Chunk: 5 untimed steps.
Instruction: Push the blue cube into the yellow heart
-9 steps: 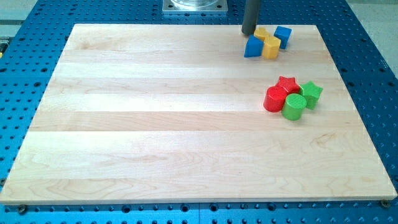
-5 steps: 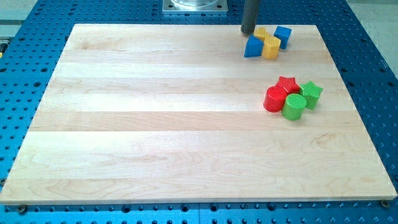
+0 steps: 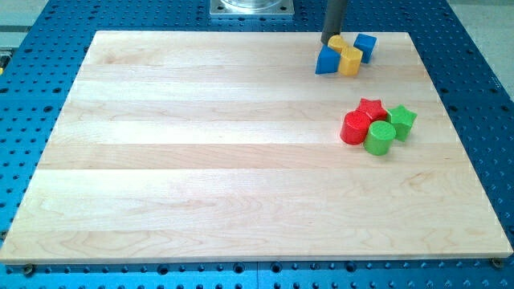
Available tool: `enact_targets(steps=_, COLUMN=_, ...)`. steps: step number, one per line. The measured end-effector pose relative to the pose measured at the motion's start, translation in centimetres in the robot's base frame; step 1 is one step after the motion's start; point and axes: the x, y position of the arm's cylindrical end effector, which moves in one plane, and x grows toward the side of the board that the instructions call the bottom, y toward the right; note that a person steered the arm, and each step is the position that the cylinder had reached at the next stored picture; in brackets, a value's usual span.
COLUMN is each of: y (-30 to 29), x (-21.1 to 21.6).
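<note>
Four blocks cluster at the view's top right, where my tip [image 3: 332, 42], a bare rod clamping nothing, stands just beside the yellow heart [image 3: 337, 42]. Beyond it, the blue cube [image 3: 365, 46] still stands apart from it, so a gap is left to close.

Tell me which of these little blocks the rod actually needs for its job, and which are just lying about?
In the job:
blue cube
yellow heart
my tip, at the view's top, touching the yellow heart's left side

Lying about:
blue block
yellow block
red star
red cylinder
green star
green cylinder
</note>
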Motion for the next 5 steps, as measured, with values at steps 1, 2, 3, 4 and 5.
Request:
enact_targets(steps=1, y=0.41, x=0.18)
enact_targets(steps=2, y=1.20, x=0.18)
enact_targets(steps=3, y=1.39, x=-0.17)
enact_targets(steps=4, y=1.39, x=-0.42)
enact_targets(steps=5, y=1.39, x=-0.72)
